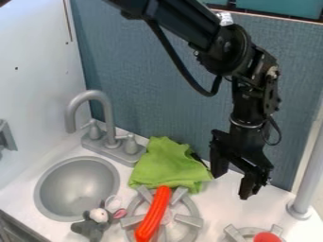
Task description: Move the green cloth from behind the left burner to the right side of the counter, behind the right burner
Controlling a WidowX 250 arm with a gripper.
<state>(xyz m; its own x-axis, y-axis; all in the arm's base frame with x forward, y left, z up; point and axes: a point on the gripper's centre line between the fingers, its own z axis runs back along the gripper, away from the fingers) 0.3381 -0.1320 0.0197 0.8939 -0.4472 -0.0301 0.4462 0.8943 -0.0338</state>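
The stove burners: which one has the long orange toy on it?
The burner nearer the sink, in front of the green cloth. The other burner, farther from the sink, has something red on it.

One green cloth (165, 165), one dark item (198, 159) mostly hidden, one orange-red sausage-shaped toy (153, 215), one gray plush mouse (91, 228), one red item (267, 237); two burners (188, 220), one sink (39, 189), one faucet (108, 113), two tap handles (131, 145), one gray post (310, 175).

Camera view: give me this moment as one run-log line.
gripper: open, holding nothing, near green cloth | orange toy: across stove burner | gray plush: beside sink
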